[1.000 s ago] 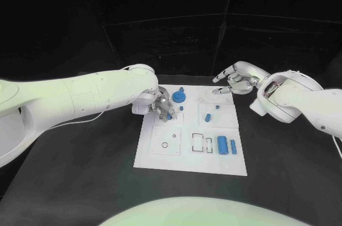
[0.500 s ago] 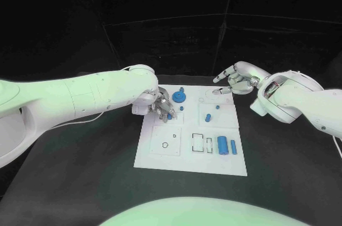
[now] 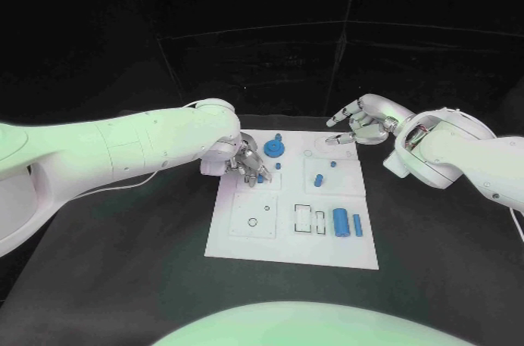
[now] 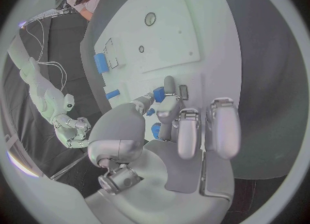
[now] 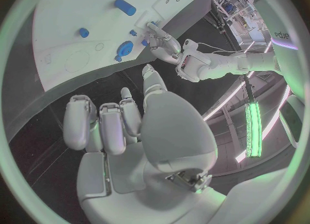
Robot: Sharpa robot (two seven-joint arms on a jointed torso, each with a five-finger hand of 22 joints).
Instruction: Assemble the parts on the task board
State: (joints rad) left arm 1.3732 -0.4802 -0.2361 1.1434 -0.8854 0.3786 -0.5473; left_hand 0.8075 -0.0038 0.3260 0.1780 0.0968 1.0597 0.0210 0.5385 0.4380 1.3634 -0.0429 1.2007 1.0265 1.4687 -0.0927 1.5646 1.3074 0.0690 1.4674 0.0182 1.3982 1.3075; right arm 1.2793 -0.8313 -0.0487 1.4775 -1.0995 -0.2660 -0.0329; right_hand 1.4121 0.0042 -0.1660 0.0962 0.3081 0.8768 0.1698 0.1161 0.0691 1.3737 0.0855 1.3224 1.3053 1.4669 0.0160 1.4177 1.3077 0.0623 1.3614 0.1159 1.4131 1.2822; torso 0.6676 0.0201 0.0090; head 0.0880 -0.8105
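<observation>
Left hand [image 3: 247, 164] sits over the left edge of the white task board [image 3: 293, 247], fingers pointing down at the board's upper-left panel; in the left wrist view its fingertips [image 4: 169, 85] pinch a small blue part [image 4: 159, 93] well above the board surface.

On the end of the board nearest the robot, a large blue cylinder [image 3: 341, 222] lies on its side, with a thinner blue bar [image 3: 357, 225] just beside it toward the board's right edge and rectangular outlined slots [image 3: 310, 218] on its other side. Left of those slots is a panel with a small round hole [image 3: 252, 222]. Toward the board's middle, a short blue peg [image 3: 319, 181] stands in the right-hand panel, and a tiny blue piece [image 3: 279, 165] lies near the left hand. At the far end of the board, a blue gear-like round part [image 3: 273, 145] stands beside the left hand.

Right hand [image 3: 361, 123] hovers off the board's far right corner, fingers spread and loosely bent, holding nothing.
</observation>
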